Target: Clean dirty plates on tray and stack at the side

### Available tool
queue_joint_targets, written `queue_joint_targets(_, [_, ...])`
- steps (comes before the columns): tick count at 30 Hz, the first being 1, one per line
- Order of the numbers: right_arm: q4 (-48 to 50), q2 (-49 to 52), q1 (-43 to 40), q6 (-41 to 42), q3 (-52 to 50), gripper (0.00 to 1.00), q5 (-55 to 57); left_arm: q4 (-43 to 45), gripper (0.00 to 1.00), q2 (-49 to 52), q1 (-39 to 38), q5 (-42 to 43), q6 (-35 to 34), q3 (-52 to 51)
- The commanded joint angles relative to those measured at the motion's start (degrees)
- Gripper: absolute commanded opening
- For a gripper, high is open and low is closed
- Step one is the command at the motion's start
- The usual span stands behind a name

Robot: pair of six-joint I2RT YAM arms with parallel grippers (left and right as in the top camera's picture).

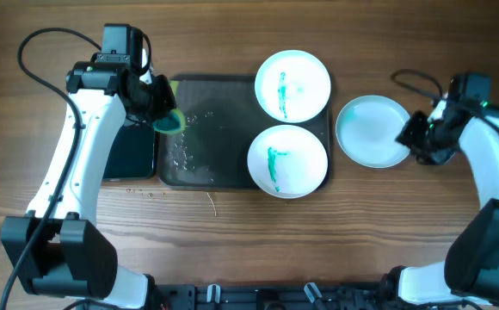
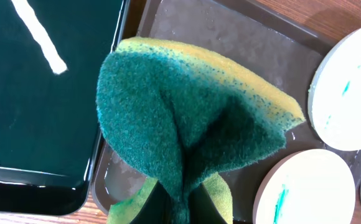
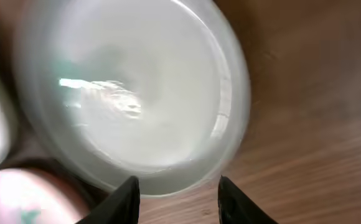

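Note:
Two white plates with teal smears lie on the right half of the dark tray (image 1: 215, 108): one at the back (image 1: 292, 84), one at the front (image 1: 287, 161). A third plate (image 1: 372, 130), with a faint teal smear, rests on the wood right of the tray. My right gripper (image 1: 413, 138) (image 3: 177, 186) is open at that plate's right edge, its fingers apart and free of the rim (image 3: 168, 180). My left gripper (image 1: 165, 116) is shut on a green-and-yellow sponge (image 2: 193, 124) folded between its fingers, above the tray's wet left end.
A black tub (image 1: 133, 146) with dark liquid sits left of the tray, under the left arm. Water droplets lie on the tray's left half (image 1: 185, 142). A few specks sit on the wood near the tray's front left corner.

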Motion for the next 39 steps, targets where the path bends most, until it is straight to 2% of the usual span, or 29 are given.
queue_joint_targets(1, [-5.01, -0.26, 3.56, -9.33, 4.09, 0.41, -12.57, 0.33, 0.04, 0.15, -0.15, -0.55, 1.14, 0.37])
queue_joint_targets(6, [-6.69, -0.24, 11.82, -13.0, -0.22, 0.42, -13.94, 0.33, 0.04, 0.15, -0.15, -0.52, 1.11, 0.37])
queue_joint_targets(13, [3.96, -0.24, 21.64, -12.76, -8.24, 0.42, -7.28, 0.28, 0.04, 0.15, -0.15, -0.52, 1.11, 0.37])
queue_joint_targets(17, [9.81, -0.24, 23.96, -12.57, -11.02, 0.42, -6.95, 0.2, 0.04, 0.15, -0.15, -0.52, 1.14, 0.37])
queue_joint_targets(25, [14.64, -0.24, 24.63, -10.82, -14.64, 0.41, -7.45, 0.24, 0.04, 0.15, -0.15, -0.52, 1.14, 0.37])
queue_joint_targets(31, [16.2, -0.24, 26.67, -7.5, -15.13, 0.33, -7.39, 0.24, 0.04, 0.15, -0.15, -0.52, 1.14, 0.37])
queue_joint_targets(39, [19.08, 2.86, 30.97, 1.11, -15.13, 0.16, -3.56, 0.24, 0.04, 0.15, -0.15, -0.52, 1.14, 0.37])
